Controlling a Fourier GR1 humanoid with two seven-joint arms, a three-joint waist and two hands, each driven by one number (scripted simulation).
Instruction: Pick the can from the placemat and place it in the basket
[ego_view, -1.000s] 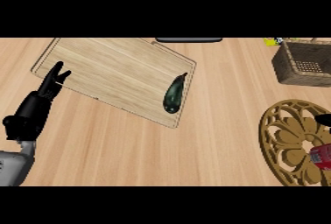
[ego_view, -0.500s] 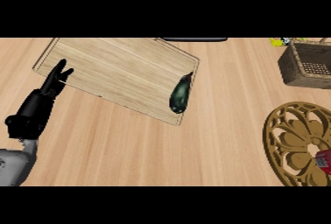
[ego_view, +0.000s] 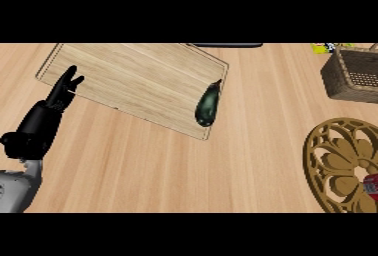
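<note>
Light even and bright across my surface (ego_view: 170, 170). Soft, faint shadows only. No glare. Dull sheen on the dark vegetable (ego_view: 207, 105). Edges undistorted, everything in focus.

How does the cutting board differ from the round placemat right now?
The cutting board is rectangular, pale solid wood, and cut off at the top edge; the placemat is round, darker golden openwork, and cut off at the right edge. The cutting board carries a dark green vegetable; the placemat carries a red can. Both lie flat on the counter.
</note>
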